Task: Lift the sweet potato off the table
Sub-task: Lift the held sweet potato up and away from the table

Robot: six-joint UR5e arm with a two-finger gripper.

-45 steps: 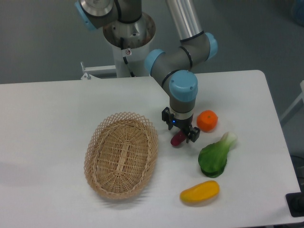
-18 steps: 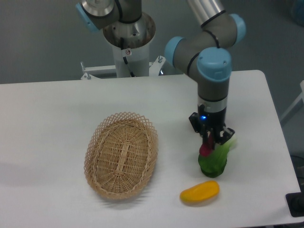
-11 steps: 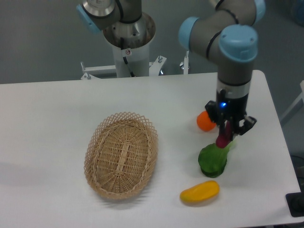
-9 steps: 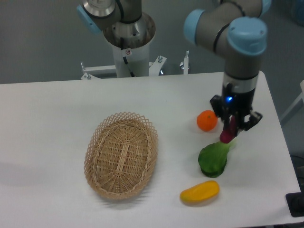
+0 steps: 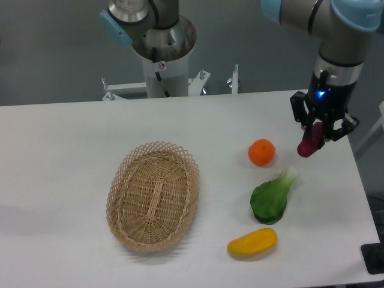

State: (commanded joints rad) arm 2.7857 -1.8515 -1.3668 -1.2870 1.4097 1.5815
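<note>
The purple-magenta sweet potato [image 5: 309, 143] hangs in the air above the right side of the white table [image 5: 72, 156], pointing down and to the left. My gripper [image 5: 318, 133] is shut on its upper end, and the black fingers hide that part. The arm's wrist rises above it toward the top right corner of the view.
A round orange [image 5: 262, 152] lies left of the gripper. A green bok choy [image 5: 273, 197] and a yellow-orange mango-shaped fruit [image 5: 252, 242] lie lower on the table. An oval wicker basket [image 5: 153, 195] sits at centre left. The robot base [image 5: 162, 48] stands at the back.
The gripper has carried the sweet potato from beside the basket rightward past the bok choy and orange, then up toward the table's right edge. The other objects have not moved.
</note>
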